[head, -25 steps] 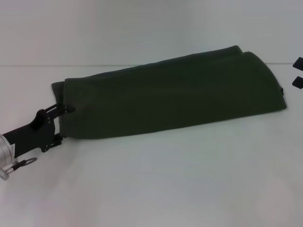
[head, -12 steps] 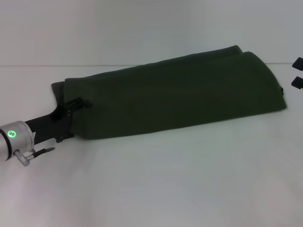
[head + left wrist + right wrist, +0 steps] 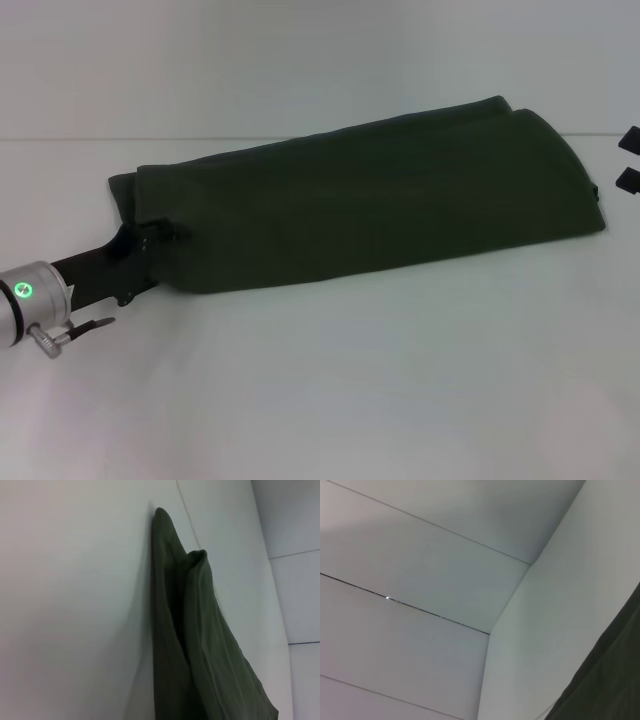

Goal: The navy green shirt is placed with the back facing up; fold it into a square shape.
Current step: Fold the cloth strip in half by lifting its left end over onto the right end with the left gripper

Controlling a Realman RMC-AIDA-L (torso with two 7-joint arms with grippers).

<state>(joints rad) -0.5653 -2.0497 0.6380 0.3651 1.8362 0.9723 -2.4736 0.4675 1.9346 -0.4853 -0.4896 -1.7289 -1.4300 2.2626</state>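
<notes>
Left gripper (image 3: 158,240) sat at the near-left corner of the navy green shirt (image 3: 380,200), its black fingers touching the cloth edge; they still stood apart and had not yet pinched the fabric. The shirt lay folded into a long band across the white table (image 3: 350,390), running from the left side up toward the far right, plain side up. At the right edge of the head view, the right gripper (image 3: 628,158) showed only as two dark tips, clear of the shirt.

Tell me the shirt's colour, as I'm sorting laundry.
The navy green shirt is plain dark olive green; the head view shows it best.
</notes>
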